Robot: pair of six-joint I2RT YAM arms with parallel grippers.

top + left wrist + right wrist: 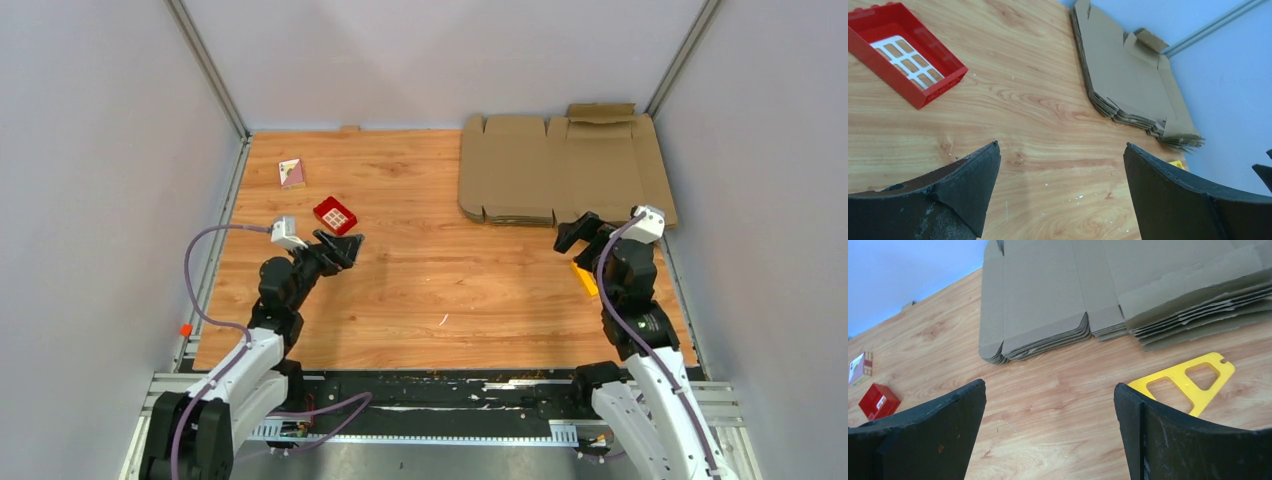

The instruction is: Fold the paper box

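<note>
Right gripper (1049,386): spread wide, empty. Paper box (1043,290): flat top sheet of cardboard pile (1193,322), just ahead; advise pinching its near edge alone. Left gripper (1062,146): wide, empty.

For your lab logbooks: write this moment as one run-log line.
left hand open, empty | right hand open, empty | flat cardboard sheet pile untouched | folding not begun

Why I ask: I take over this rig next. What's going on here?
Nothing is being handled yet. The left end effector and right end effector both hang open and empty above the wooden table. The stack of flat cardboard sheets lies far right, just beyond the right arm. No box is folded yet.
</note>
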